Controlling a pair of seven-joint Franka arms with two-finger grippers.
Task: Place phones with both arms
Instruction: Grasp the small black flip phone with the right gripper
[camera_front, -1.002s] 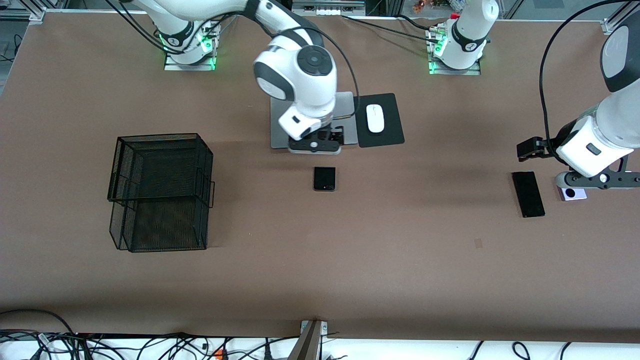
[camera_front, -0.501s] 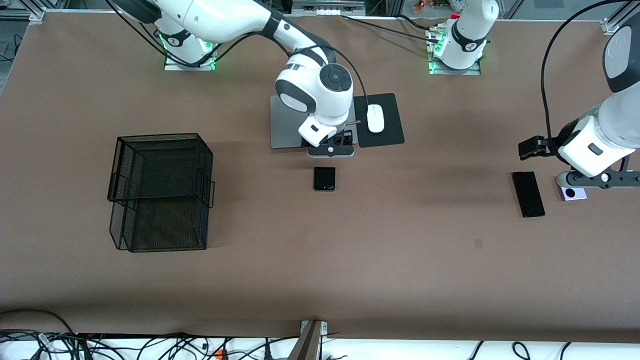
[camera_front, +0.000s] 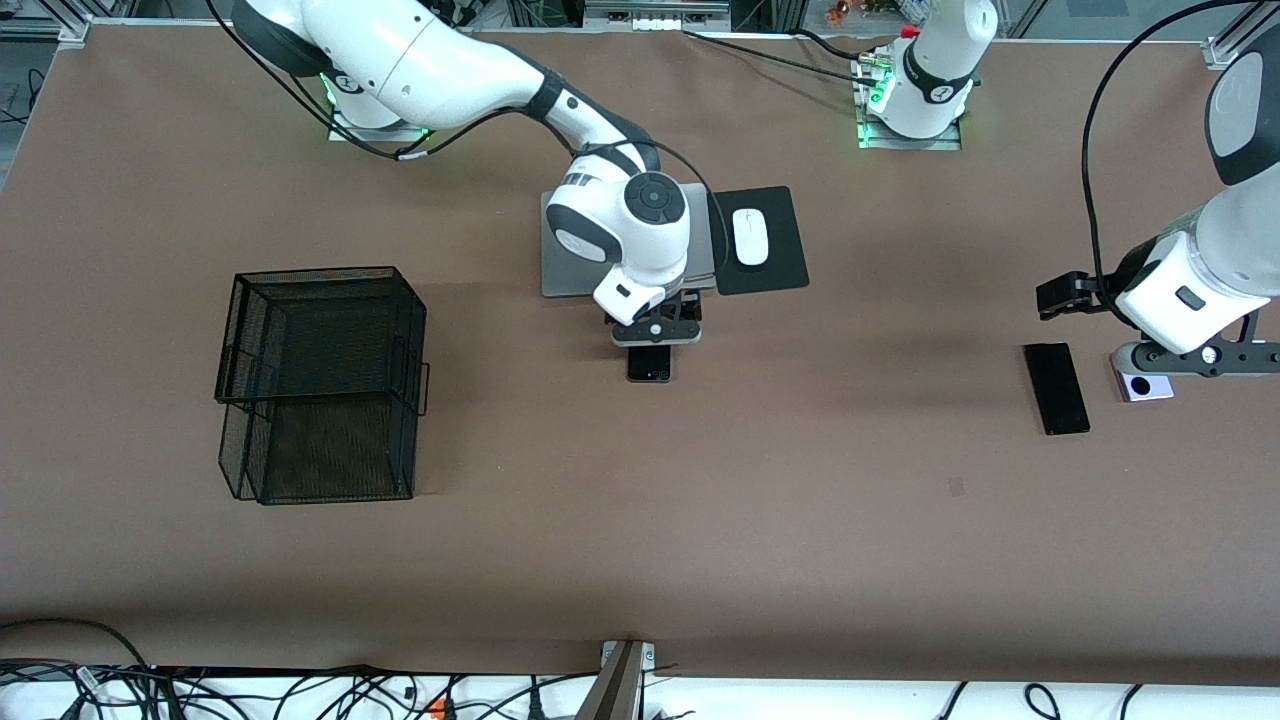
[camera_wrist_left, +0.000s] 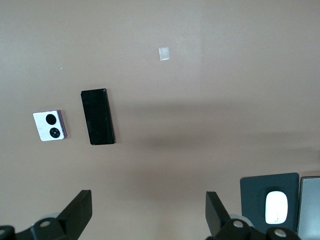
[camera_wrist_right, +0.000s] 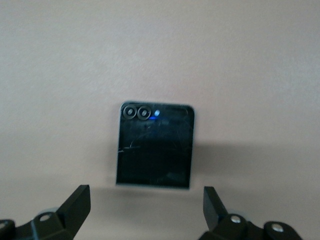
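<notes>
The black folded phone lies on the table a little nearer the front camera than the laptop. My right gripper hangs open over its laptop-side edge. In the right wrist view the phone sits just ahead of the open right gripper. The slim black slab and the lavender-white phone lie side by side at the left arm's end. My left gripper hovers beside the lavender-white phone. In the left wrist view the left gripper is open and empty, well above the slab and the lavender-white phone.
A black wire mesh basket stands toward the right arm's end. A silver laptop lies mid-table near the bases, with a white mouse on a black pad beside it. A small tape mark is on the brown tabletop.
My right gripper has moved from over the laptop's front edge to over the black folded phone, and its arm has stretched out. The left arm has barely moved.
</notes>
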